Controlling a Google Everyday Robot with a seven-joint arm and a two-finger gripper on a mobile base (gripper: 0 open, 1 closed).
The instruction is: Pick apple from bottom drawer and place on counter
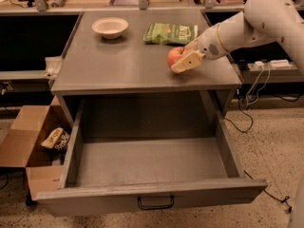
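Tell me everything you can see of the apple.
The small round red-orange apple looks smooth-skinned, and its right side is hidden. It is held in the cream two-finger gripper, with one finger across its front, over the right front part of the flat grey counter, just in front of a green bag. Whether it touches the counter is unclear.

The claw [183,60] grips the apple [173,56] over the counter [118,63], toward its right front corner.

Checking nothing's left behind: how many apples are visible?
1: the apple, held in the gripper at the counter's right side. The bottom drawer shows none; its near edge is visible.
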